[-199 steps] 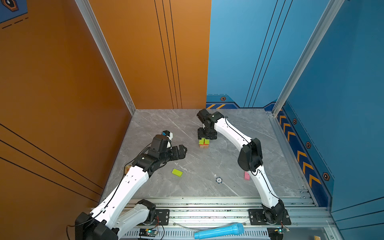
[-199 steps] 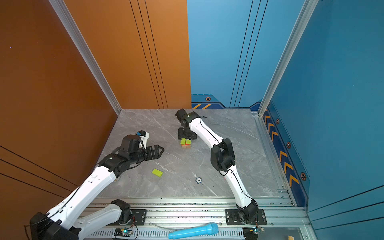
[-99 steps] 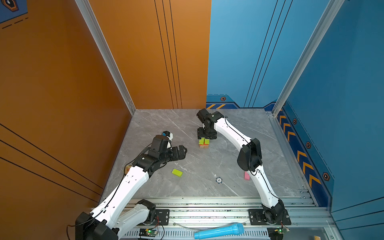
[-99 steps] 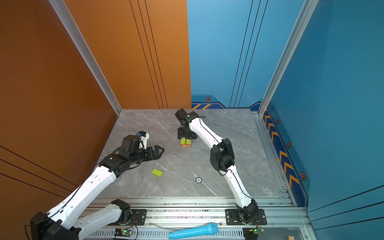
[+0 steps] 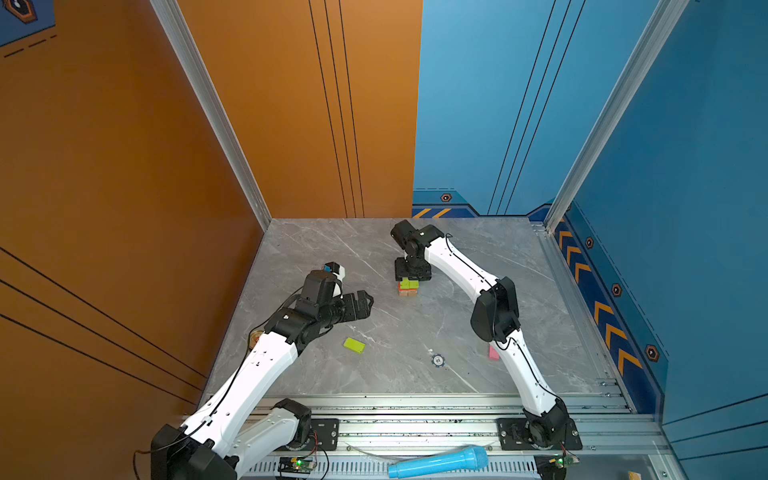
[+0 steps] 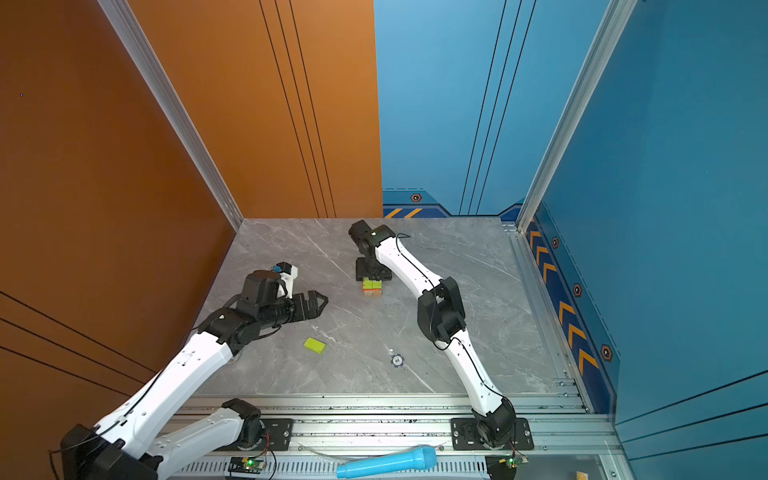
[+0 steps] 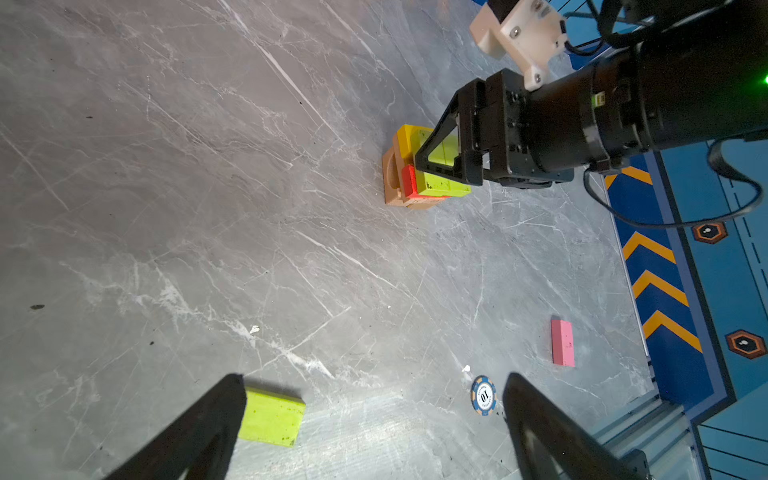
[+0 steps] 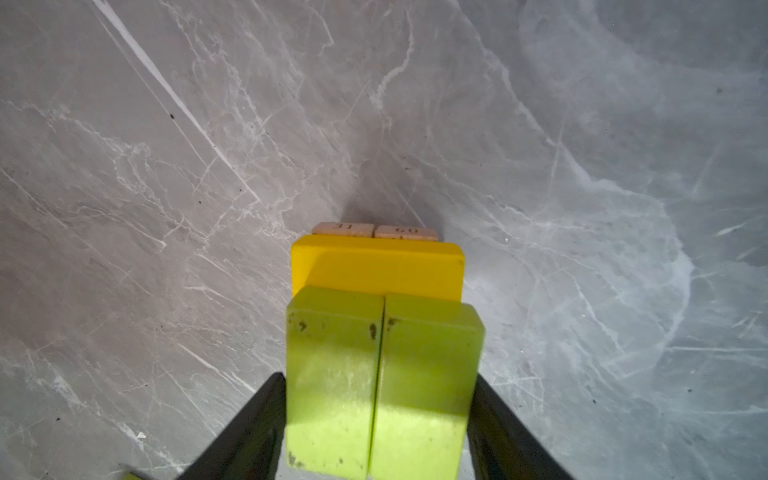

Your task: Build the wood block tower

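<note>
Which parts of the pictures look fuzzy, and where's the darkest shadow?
Right wrist view: the right claw fingers hugging the green blocks look fuzzy; dark shadow behind the tower. Left wrist view: left claw fingers fuzzy, chip sharp.

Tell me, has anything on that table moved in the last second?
Yes, the two lime green blocks on top of the tower moved together, closing the gap between them. The right gripper stays at the tower, its jaws against both sides of the two lime green blocks on top. The left gripper still hovers open. The loose lime green block, the pink block and the token lie where they were.
</note>
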